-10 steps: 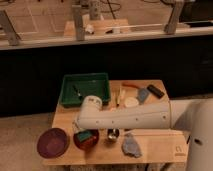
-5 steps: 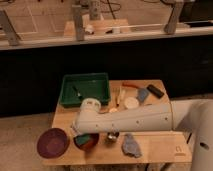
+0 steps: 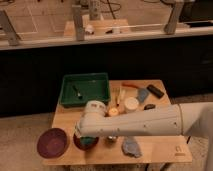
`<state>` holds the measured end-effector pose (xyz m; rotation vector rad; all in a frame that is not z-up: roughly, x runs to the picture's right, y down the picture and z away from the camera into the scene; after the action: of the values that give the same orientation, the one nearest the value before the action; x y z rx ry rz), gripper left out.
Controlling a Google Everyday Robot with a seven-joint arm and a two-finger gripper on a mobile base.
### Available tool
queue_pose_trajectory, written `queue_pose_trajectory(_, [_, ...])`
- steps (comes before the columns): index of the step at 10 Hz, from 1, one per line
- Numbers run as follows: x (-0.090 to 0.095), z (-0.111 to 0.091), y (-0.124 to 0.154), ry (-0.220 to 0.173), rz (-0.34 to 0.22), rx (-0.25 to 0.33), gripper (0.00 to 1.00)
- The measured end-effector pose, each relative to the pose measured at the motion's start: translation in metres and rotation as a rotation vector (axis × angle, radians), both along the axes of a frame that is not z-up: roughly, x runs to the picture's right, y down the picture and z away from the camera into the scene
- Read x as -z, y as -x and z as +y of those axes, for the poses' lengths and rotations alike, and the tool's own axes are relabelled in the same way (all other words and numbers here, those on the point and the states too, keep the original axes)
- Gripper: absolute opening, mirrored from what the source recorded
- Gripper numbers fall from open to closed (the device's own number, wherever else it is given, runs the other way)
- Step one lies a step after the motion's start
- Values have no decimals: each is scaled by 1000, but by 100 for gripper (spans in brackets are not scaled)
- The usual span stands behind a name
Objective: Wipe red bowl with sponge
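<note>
The red bowl (image 3: 80,144) sits at the front left of the wooden table (image 3: 165,150), mostly covered by my white arm (image 3: 145,124), which reaches in from the right. My gripper (image 3: 86,138) is at the arm's left end, pointing down into the bowl, hidden under the wrist. A teal patch (image 3: 90,142) inside the bowl under the gripper looks like the sponge; I cannot tell whether it is held.
A dark maroon plate (image 3: 52,142) lies left of the bowl. A green tray (image 3: 85,90) stands behind. A grey cloth (image 3: 131,147) lies at the front. A white lid (image 3: 131,104), blue block (image 3: 142,95) and black item (image 3: 155,91) are at the back right.
The arm's end has shifted a little over the red bowl. The other objects have not moved.
</note>
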<state>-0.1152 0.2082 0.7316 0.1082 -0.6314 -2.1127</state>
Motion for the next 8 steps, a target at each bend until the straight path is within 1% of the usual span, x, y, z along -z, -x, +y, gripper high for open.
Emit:
queue_pose_trajectory(2, [-3,-6,-8,-15,25,-2,0])
queue_pose_trajectory(4, [-11,-12,-13,-26,40,-8,0])
queue_pose_trajectory(6, [-17,-15,-11,-31,40,-8,0])
queue_pose_trajectory(8, [-24,-18,-3,-38,31,1,0])
